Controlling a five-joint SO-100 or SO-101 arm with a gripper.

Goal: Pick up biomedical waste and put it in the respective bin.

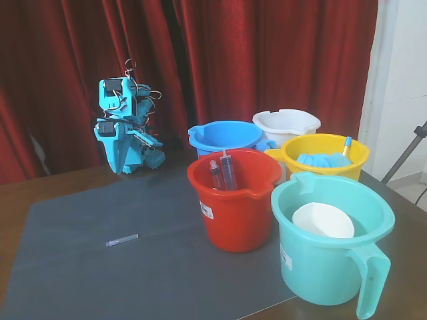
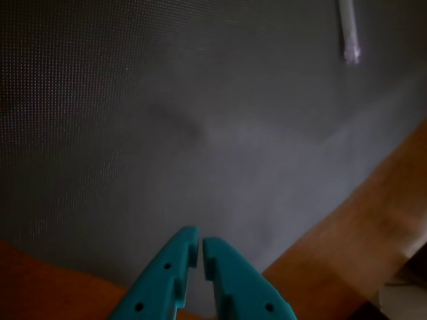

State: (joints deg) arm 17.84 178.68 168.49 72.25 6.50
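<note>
The biomedical waste (image 1: pixel 122 240), a tiny translucent purplish stick, lies on the dark grey mat (image 1: pixel 100 267) at the front left in the fixed view. It also shows in the wrist view (image 2: pixel 348 30) at the top right edge. The teal arm is folded up at the back left, far from the stick. My gripper (image 2: pixel 201 241) (image 1: pixel 152 160) is shut and empty above the mat's edge. The white bin (image 1: pixel 285 125) stands at the back right behind the yellow bucket.
A blue bucket (image 1: pixel 223 137), a yellow bucket (image 1: pixel 325 157) holding blue items, a red bucket (image 1: pixel 235 200) holding two dark syringes, and a teal bucket (image 1: pixel 330 247) holding a white item crowd the right side. The brown table (image 2: pixel 360 233) borders the mat.
</note>
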